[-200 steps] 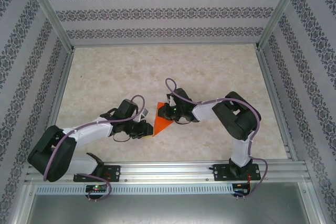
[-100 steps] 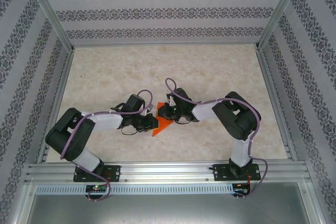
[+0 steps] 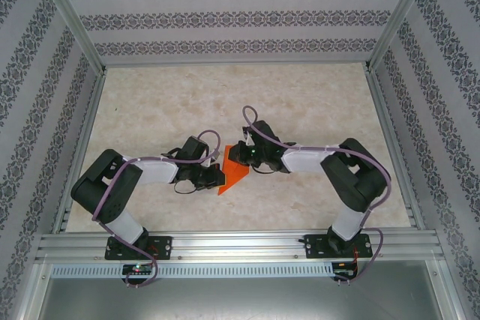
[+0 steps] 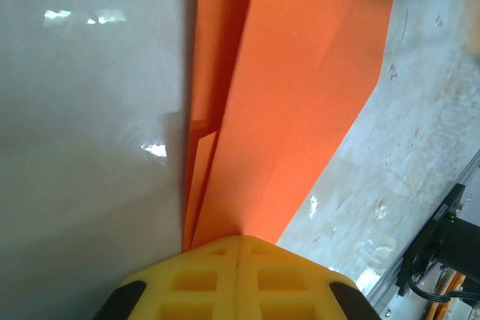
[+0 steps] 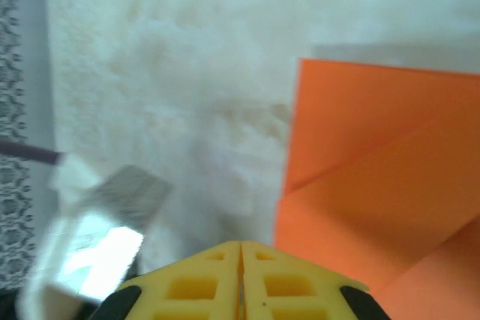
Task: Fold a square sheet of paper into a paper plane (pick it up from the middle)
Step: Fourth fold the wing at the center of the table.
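Observation:
The orange sheet of paper (image 3: 235, 177) lies folded into a layered, pointed wedge near the table's middle, between the two grippers. My left gripper (image 3: 220, 174) is at its left edge. In the left wrist view the yellow fingers (image 4: 187, 282) are shut and the stacked orange layers (image 4: 300, 73) run out from their tip. My right gripper (image 3: 235, 152) is over the paper's far corner. In the right wrist view its jaws (image 5: 241, 245) are slightly open with nothing between them, and the creased paper (image 5: 382, 185) lies just to their right.
Pale marbled tabletop (image 3: 225, 103) spreads behind the paper. Patterned walls and metal posts (image 3: 75, 28) enclose it. An aluminium rail (image 3: 240, 241) with both arm bases runs along the near edge. A black mount (image 4: 442, 245) sits at that edge. A blurred silvery part (image 5: 97, 230) is left of the right jaws.
The left arm drew its elbow in, and its gripper closed on the paper's left edge. The right arm's elbow swung right while its gripper stayed at the paper's far corner.

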`<state>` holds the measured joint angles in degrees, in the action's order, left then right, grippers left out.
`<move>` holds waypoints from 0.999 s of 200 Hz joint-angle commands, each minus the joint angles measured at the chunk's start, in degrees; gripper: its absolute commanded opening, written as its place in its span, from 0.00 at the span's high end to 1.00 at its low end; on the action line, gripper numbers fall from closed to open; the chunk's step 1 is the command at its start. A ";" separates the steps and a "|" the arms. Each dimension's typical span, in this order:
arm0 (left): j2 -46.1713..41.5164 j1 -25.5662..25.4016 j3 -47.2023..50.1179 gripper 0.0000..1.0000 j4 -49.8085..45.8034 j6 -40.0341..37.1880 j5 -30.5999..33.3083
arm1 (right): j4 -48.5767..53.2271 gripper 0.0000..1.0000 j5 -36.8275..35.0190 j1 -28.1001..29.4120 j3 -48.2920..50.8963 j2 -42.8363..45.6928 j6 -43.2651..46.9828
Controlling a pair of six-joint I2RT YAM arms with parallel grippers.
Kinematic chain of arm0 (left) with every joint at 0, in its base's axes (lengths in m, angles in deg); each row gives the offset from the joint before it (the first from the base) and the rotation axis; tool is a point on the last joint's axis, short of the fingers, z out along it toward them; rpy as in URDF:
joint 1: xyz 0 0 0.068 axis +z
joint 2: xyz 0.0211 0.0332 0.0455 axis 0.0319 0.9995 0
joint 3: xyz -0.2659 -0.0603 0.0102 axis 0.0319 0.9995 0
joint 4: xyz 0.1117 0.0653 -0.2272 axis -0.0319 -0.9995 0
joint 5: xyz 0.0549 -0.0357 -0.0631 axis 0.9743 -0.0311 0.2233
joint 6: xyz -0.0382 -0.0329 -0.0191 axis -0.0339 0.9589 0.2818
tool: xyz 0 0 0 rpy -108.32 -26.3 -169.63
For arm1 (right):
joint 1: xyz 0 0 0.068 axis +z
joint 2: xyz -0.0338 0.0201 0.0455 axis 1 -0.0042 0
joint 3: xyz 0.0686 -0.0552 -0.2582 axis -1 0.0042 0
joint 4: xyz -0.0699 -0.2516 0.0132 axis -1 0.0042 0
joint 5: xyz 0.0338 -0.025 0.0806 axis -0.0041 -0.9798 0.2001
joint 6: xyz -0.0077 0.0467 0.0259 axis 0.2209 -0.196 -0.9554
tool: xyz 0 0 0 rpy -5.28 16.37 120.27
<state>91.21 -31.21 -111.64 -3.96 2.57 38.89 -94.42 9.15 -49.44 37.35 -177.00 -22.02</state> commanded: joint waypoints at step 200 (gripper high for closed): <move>3.41 -0.10 4.04 0.97 -9.39 -4.33 9.74 | -1.22 0.92 -3.77 -2.18 0.53 -8.38 0.51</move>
<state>91.10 -31.25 -111.56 -4.35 0.47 39.40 -97.37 8.38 -48.20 39.32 -183.64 -24.55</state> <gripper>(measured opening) 0.069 0.080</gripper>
